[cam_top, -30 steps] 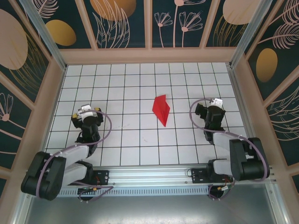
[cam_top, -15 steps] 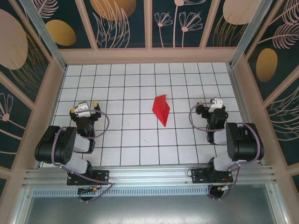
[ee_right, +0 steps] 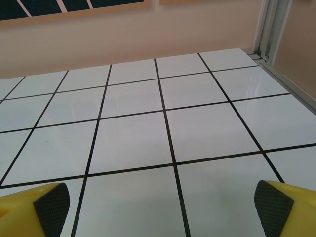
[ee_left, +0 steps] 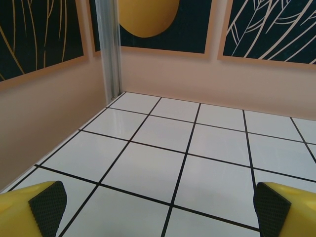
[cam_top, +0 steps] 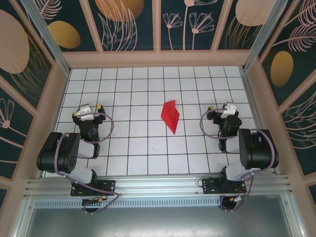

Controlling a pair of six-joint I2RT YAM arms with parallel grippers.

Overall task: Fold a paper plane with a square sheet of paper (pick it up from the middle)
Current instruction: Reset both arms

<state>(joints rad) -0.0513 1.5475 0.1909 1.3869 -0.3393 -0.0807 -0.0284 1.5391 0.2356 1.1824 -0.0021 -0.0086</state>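
The paper plane [cam_top: 170, 114] is seen lying flat on the gridded table [cam_top: 148, 153], a narrow red dart with its point turned toward the near edge. It is touched by nothing. The left gripper [cam_top: 87, 111] is parked well to the left of the plane and the right gripper [cam_top: 225, 110] well to the right of it, both at about the plane's own row of tiles. Each pair of jaws is spread as wide as it goes and nothing is held. In the wrist views bare tiles lie between the black pads [ee_left: 48, 201].

Over the last second both arms have been drawn back and folded up over their bases, the left one being kept about as far from the plane as before, while the plane itself has not been shifted. (The red paper is already creased into its final shape.) From this it may be judged that the folding is finished and the arms are being retired to rest. Little or nothing appears to be left to do.
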